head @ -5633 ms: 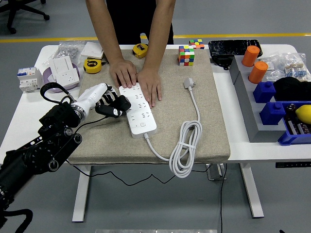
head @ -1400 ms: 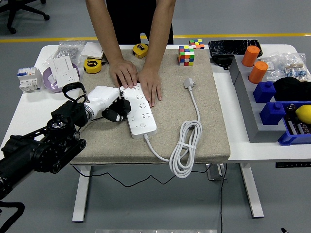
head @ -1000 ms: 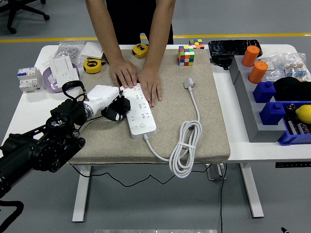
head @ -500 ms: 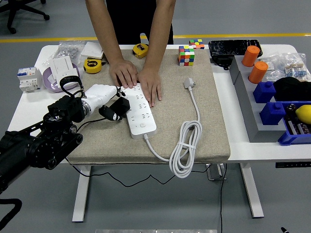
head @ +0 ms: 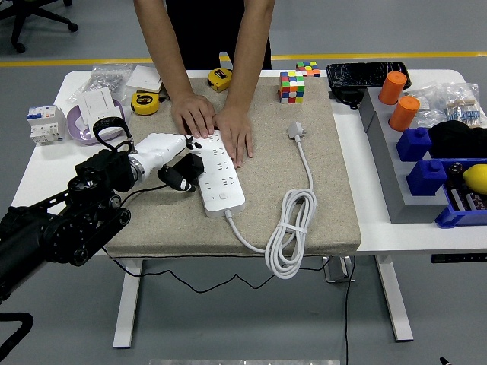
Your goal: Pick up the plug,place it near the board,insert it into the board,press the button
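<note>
Robotics lab or workshop, grey floor showing a yellow line (head: 380, 55), white surface (head: 365, 167) carrying blue parts bins (head: 437, 163), tape measures (head: 144, 103), office chair (head: 34, 19) standing behind.

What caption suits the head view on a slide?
Left hand holds black plug at power strip's left edge; person's hands steady it.
</note>
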